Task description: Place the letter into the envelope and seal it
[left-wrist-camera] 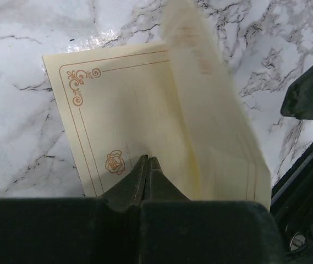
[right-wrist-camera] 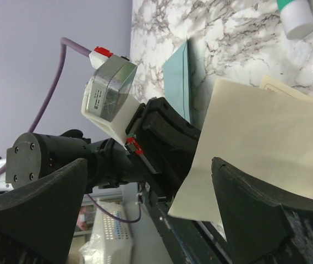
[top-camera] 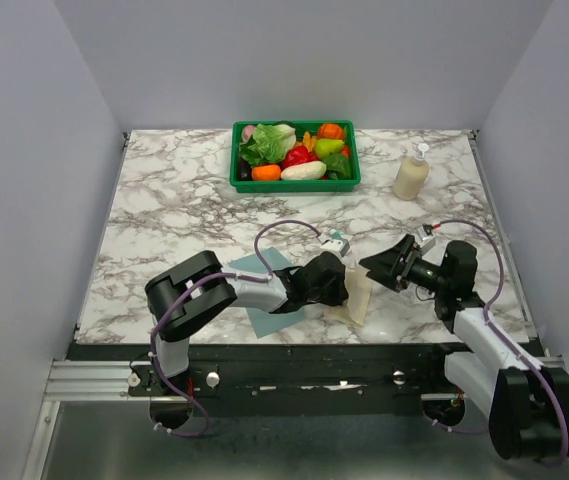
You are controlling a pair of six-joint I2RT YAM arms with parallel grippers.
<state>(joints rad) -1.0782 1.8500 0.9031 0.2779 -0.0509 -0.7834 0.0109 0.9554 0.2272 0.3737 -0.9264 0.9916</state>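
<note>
The cream letter [left-wrist-camera: 123, 110], with a gold border and a rose mark, lies on the marble, its right half folded up and standing. My left gripper [left-wrist-camera: 148, 160] is shut, its tips resting on the flat half; no paper shows between the jaws. From above, the left gripper [top-camera: 339, 283] meets the letter [top-camera: 358, 297] near its middle. The teal envelope [top-camera: 252, 266] lies under the left arm. My right gripper [top-camera: 376, 265] is open and points left at the raised sheet [right-wrist-camera: 255, 143], which stands near its right finger [right-wrist-camera: 239, 209]. The envelope [right-wrist-camera: 178, 77] shows behind the left arm.
A green basket [top-camera: 294, 185] of toy vegetables stands at the back centre. A cream pump bottle [top-camera: 411, 172] stands at the back right. The table's front edge and rail run just below both grippers. The two arms are close together.
</note>
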